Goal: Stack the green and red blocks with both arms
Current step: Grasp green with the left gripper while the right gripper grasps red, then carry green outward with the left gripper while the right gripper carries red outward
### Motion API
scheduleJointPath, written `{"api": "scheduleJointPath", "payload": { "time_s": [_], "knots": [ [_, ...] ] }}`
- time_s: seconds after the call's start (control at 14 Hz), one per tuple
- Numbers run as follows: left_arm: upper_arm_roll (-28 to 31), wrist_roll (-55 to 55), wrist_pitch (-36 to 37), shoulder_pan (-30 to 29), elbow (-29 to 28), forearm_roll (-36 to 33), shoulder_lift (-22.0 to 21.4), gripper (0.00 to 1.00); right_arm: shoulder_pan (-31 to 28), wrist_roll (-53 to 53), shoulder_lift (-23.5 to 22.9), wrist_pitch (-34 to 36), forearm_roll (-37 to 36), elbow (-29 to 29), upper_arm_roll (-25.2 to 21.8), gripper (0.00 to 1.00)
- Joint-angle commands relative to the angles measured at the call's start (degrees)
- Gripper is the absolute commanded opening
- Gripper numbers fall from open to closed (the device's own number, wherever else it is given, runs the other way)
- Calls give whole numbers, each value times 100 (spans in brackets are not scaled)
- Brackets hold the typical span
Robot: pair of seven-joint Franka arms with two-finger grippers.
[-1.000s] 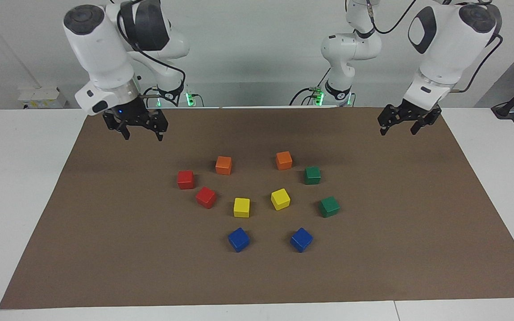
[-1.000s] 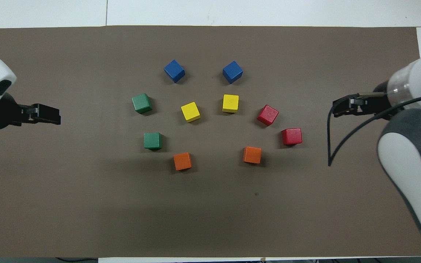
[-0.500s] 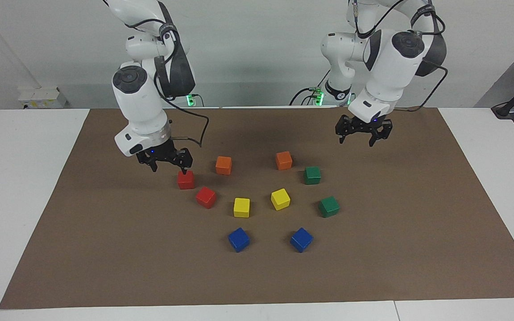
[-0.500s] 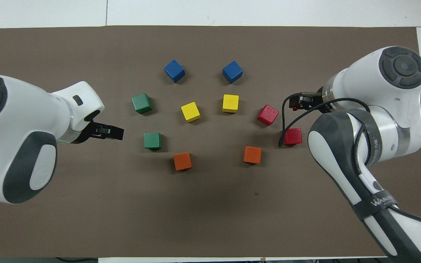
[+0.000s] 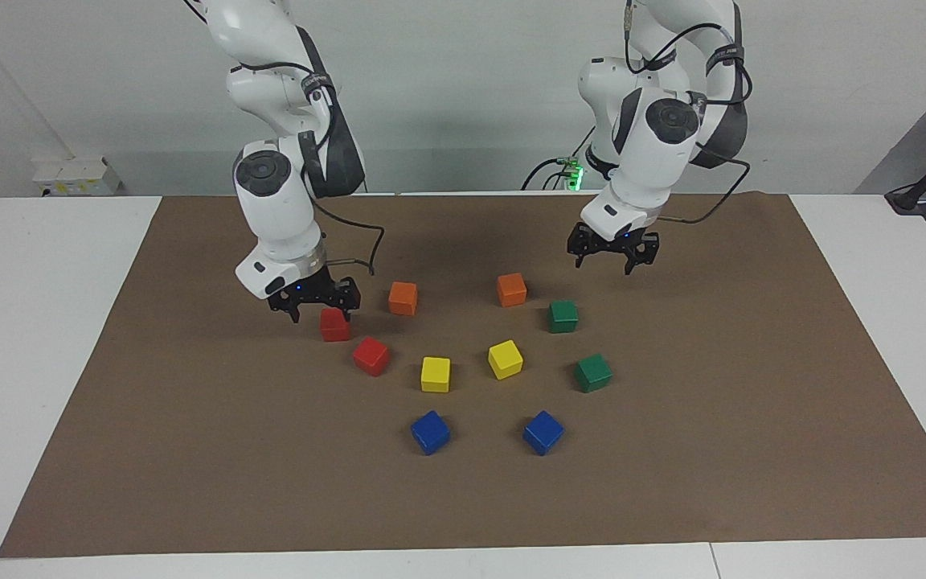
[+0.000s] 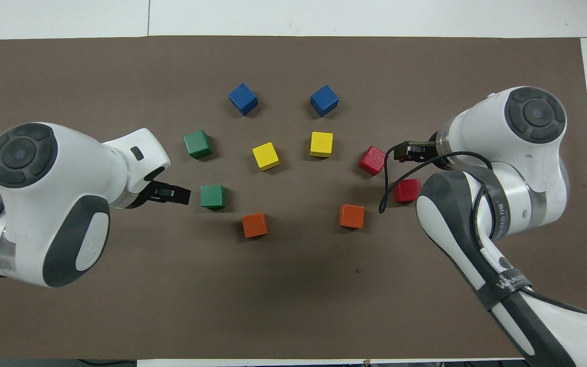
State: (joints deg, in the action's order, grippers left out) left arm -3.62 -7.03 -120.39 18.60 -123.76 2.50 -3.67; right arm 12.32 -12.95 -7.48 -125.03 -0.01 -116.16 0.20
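Over nearer red block point(image 5: 334, 325), right claw point(image 5: 315, 305) spread, partly hiding it; left claw point(image 5: 612, 256) spread above mat point(image 5: 190, 450).

I am watching five pairs of blocks sitting apart on the table point(image 5: 190, 450) in a loose ring. The nearest pair point(image 5: 403, 297) is lying closest to the robots, the farthest pair point(image 5: 430, 432) farthest from them, and the middle pair point(image 5: 435, 374) between those. Toward the right arm's end the right-end nearer block point(image 5: 336, 328) and right-end farther block point(image 5: 370, 355) are lying, with the right pincer point(image 5: 320, 310) hanging over the nearer one. Toward the left arm's end the left-end nearer block point(image 5: 563, 316) and left-end farther block point(image 5: 593, 372) are lying; the left pincer point(image 5: 612, 261) is hanging over bare table (just beside that nearer block).
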Motion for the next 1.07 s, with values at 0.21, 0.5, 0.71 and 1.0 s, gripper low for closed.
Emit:
{"api": "scheduleJointPath", "payload": {
  "time_s": [0.21, 0.5, 0.71, 1.0],
  "knots": [
    [89, -185, -476, 187, -227, 207, -3, 100, 69, 240, 300, -900, 1, -864, -3, 100],
    [89, -238, -916, 372, -263, 207, 226, 100, 87, 187, 195, -961, 1, -986, -3, 100],
    [98, -273, -1529, 582, -262, 207, 717, 100, 78, 249, 194, -1303, 1, -1224, -11, 100],
    [98, -194, -1645, 583, -236, 207, 911, 100, 78, 240, 28, -1559, 1, -1277, -11, 100]
  ]
}}
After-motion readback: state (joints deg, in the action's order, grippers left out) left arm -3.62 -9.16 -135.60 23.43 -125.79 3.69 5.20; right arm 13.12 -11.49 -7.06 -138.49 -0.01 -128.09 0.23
